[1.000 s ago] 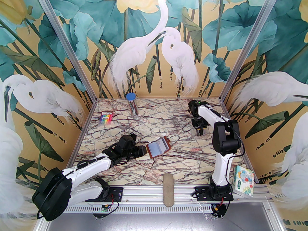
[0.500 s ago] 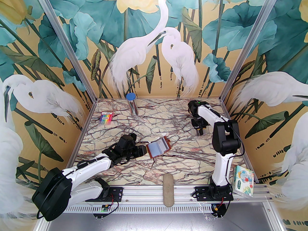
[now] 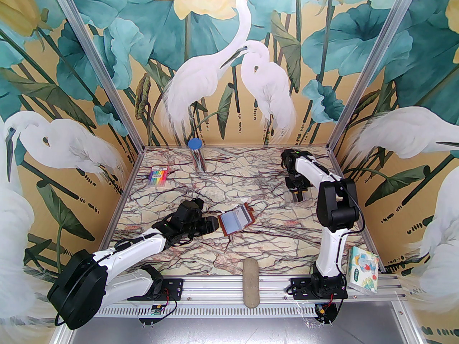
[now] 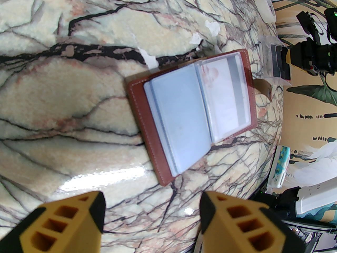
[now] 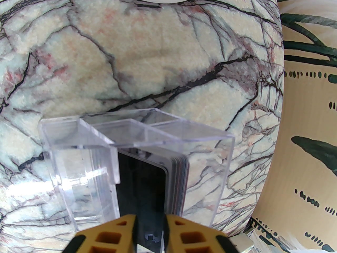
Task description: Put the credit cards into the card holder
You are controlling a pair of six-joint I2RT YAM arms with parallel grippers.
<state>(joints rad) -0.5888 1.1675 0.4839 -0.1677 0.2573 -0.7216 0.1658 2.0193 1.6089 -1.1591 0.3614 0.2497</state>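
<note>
1. Right gripper (image 5: 150,220) reaches down at the far right of the marble-patterned table (image 3: 272,242). It dips into a clear acrylic box (image 5: 79,154), where the credit cards (image 5: 179,183) stand on edge in a tight stack.
2. Left gripper (image 4: 151,202) hovers low over the table, just beside the near-left edge of the card holder (image 4: 192,115). The holder lies opened flat near the middle of the table, reddish-brown cover down and pale bluish sleeves up.
3. Other things around:
   - A crumpled clear wrapper (image 3: 239,206) lies just behind the card holder.
   - A flat pack of rainbow-coloured pens (image 3: 158,176) and a clear tube with a blue lid (image 3: 196,154) sit toward the far left.
   - A tissue pack (image 3: 363,269) stands at the near right corner.
   - A grey-beige oblong block (image 3: 251,278) lies across the near rail, between the arm bases.
4. The box's clear walls and an inner divider flank the card stack on both sides, close to the right gripper's fingers.
5. Hidden or unclear:
   - In the right wrist view, the fingers cover the nearest part of the cards.
   - From above, the right arm covers most of the box, and the cards cannot be made out there.
   - Through the cloudy plastic, I cannot tell whether the holder's right-hand sleeve already carries a card.
   - The snap tab (image 4: 263,87) pokes out past the holder's far side, blurred.
6. The right gripper's fingers are drawn close together, pinching the dark card (image 5: 142,188) at the front of the stack. The left gripper's fingers are spread wide above bare table, apart from the card holder.
</note>
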